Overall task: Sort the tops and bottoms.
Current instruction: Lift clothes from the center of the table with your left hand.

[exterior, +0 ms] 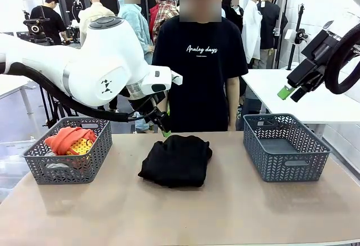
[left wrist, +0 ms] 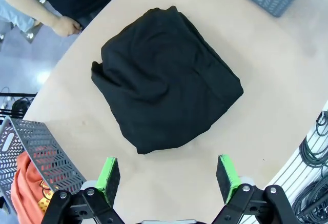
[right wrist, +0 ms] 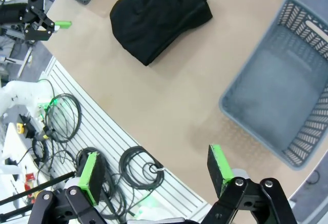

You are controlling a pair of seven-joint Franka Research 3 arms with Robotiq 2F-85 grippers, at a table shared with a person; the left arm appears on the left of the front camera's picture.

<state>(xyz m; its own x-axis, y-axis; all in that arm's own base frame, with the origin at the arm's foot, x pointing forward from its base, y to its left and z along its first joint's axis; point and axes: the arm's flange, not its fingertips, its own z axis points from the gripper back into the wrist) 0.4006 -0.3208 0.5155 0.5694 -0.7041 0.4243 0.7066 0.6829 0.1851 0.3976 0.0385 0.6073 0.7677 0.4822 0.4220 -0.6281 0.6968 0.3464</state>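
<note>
The left arm's black two-finger gripper (left wrist: 166,161) is sitting closest to its wrist camera, its green pads standing wide apart with nothing between them. Straight ahead of those fingers and beneath them, the plain black folded bundle of bottoms (left wrist: 164,80) is lying on the tan table (left wrist: 277,80), just beyond the fingertips and not touching them. Seen from that wrist, the bundle's corners are running diagonally across the line between the pads, and it looks as broad as the gap or broader, so I'd judge a pinch of a fold likelier than a straddle. From the front, the bundle is resting in the middle between the two grey plastic lattice baskets, the left one (exterior: 67,164) holding the bright orange folded top (exterior: 64,137). The right arm's gripper (exterior: 292,91), also spread wide, is hanging high near the right basket (exterior: 284,164), well apart from the cloth, so the left arm is plainly the nearer one.
</note>
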